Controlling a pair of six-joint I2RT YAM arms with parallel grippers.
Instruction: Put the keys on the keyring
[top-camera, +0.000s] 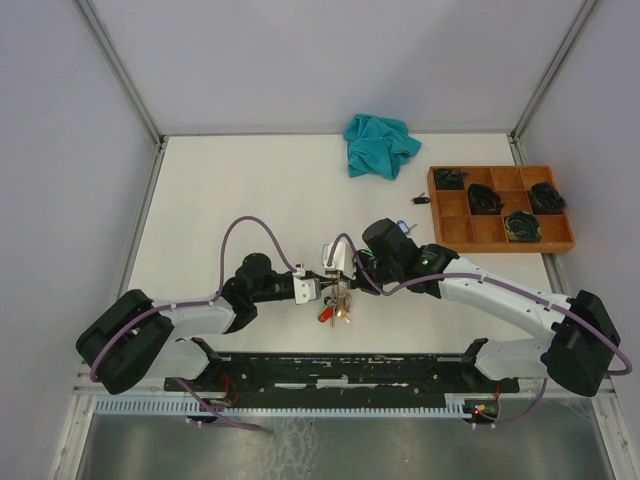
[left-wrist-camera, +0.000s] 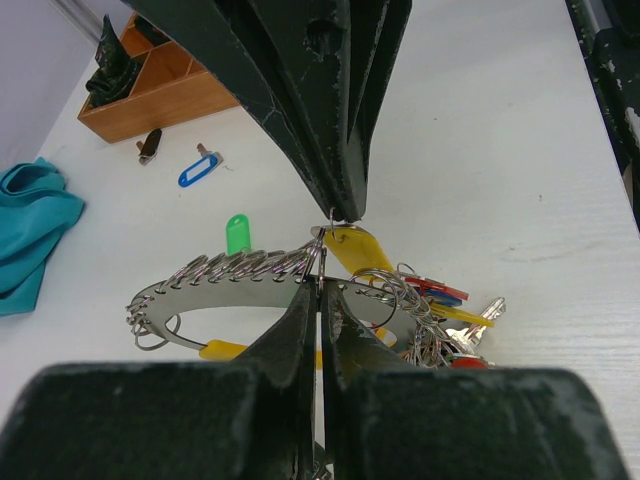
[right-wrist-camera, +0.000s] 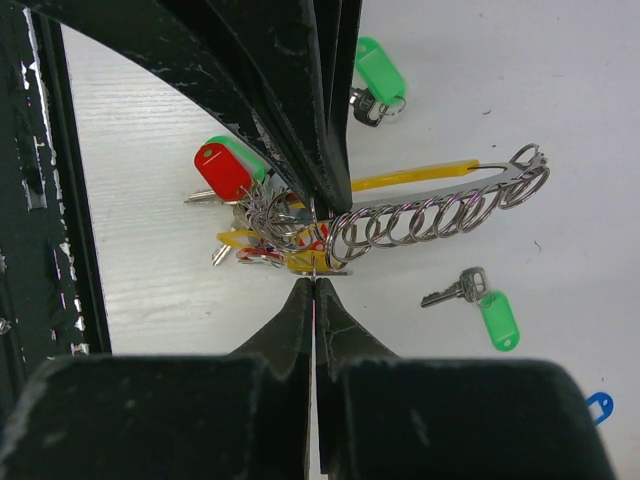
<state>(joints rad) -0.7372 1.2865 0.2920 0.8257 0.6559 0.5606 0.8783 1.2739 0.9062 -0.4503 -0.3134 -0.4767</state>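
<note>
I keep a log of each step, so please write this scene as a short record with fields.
left pincer: shut on the keyring
right pincer: shut, tips at the keyring
threaded keys: a bunch at the pincers' tips, red and yellow tags showing
loose keys: green-tagged key, second green-tagged key, blue-tagged key, all lying on the table
elsewhere: teal cloth, wooden tray

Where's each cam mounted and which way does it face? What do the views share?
Top external: above and behind, looking down on table; left arm and right arm in frame.
Left wrist: faces rightward along shut left gripper to keyring, right gripper opposite, wooden tray beyond.
Right wrist: faces leftward along its own shut gripper to the same keyring.
Shared: wrist views see the keyring from opposite sides.
</note>
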